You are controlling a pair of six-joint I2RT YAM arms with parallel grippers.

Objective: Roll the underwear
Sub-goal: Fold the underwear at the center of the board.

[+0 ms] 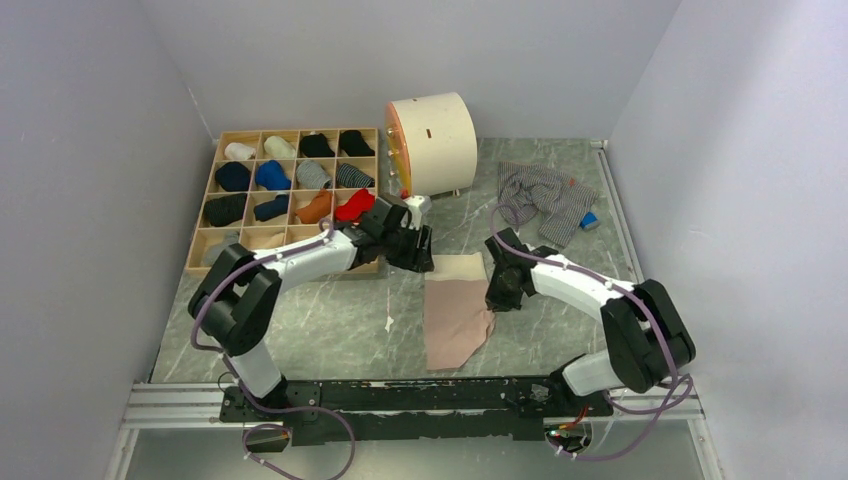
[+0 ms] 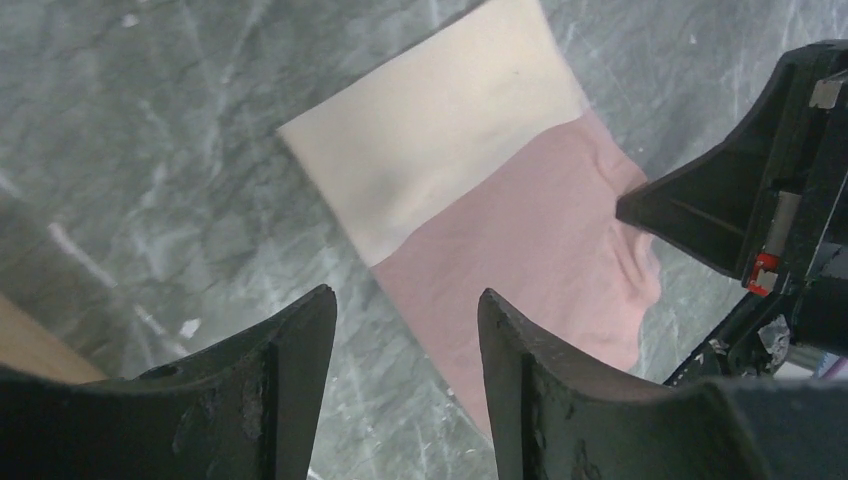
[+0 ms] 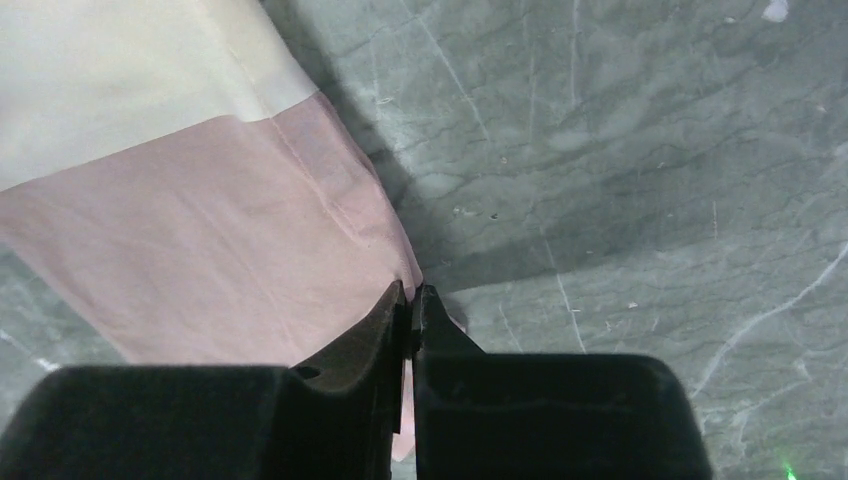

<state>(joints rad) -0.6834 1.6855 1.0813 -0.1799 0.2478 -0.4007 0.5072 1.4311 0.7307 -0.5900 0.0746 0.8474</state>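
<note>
Cloth: pink-beige underwear (image 1: 458, 312), soft matt fabric with a paler cream band, lightly creased; grey striped underwear (image 1: 545, 200) at two o'clock, thin matt cloth, rumpled. Hard surfaces: desk (image 1: 340, 325), smooth grey-green stone-look top with white veining and a faint sheen; left tool (image 2: 405, 310) and right tool (image 3: 411, 295), matt black plastic, scuffed along the edges. Fixtures: compartment box (image 1: 215, 182) at ten o'clock, pale bare wood; rail (image 1: 180, 405) at six o'clock, scuffed black metal; drum (image 1: 440, 140) at twelve o'clock, smooth matt cream.
</note>
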